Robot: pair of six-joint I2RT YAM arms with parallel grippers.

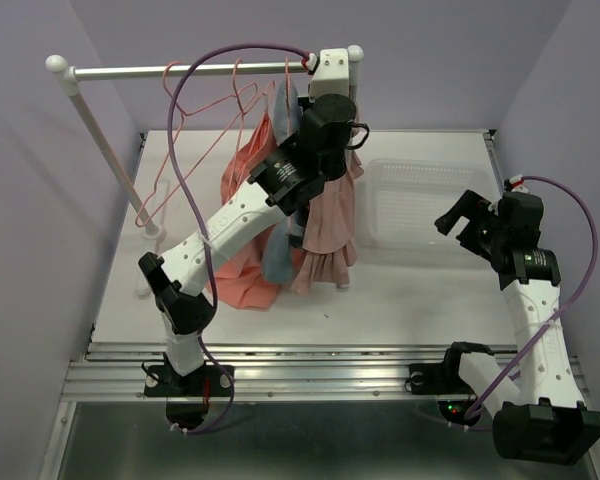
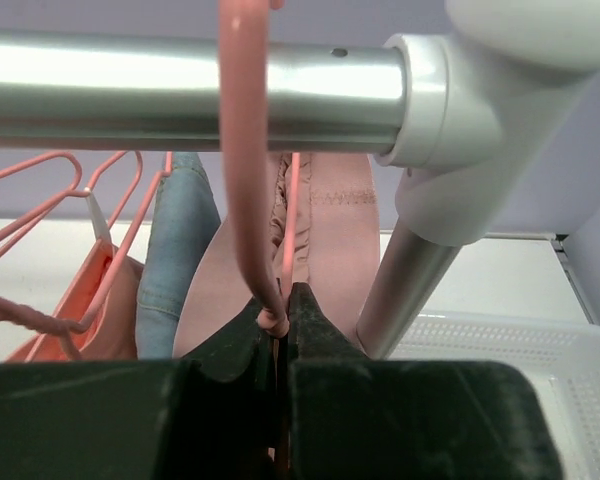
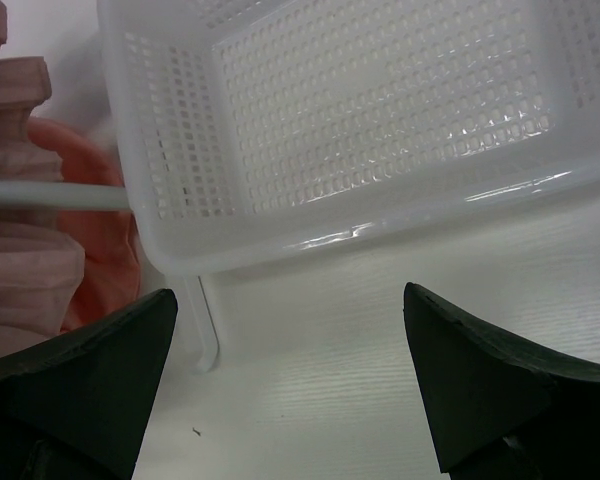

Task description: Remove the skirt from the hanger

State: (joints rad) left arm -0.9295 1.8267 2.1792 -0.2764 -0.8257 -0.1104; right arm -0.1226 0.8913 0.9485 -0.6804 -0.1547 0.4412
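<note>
Skirt (image 1: 238, 172) hangs vertical, waist up, hem on table (image 1: 410, 290); left claw (image 2: 281, 318) pinching hanger (image 2: 242, 180).

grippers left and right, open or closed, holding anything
left gripper: closed on the pink hanger hook at the rod
right gripper: open, holding nothing

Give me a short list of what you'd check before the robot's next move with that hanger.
1. Left gripper has a grip: ok, shut on a pink hanger hook.
2. Hook lifted off the rod: not ok, it curves over the rod.
3. Correct hanger chosen: cannot tell. The mauve garment hangs right behind the hook, and the other garments hang further left.
4. Right gripper free to help: ok, open and holding nothing, facing the basket.
</note>
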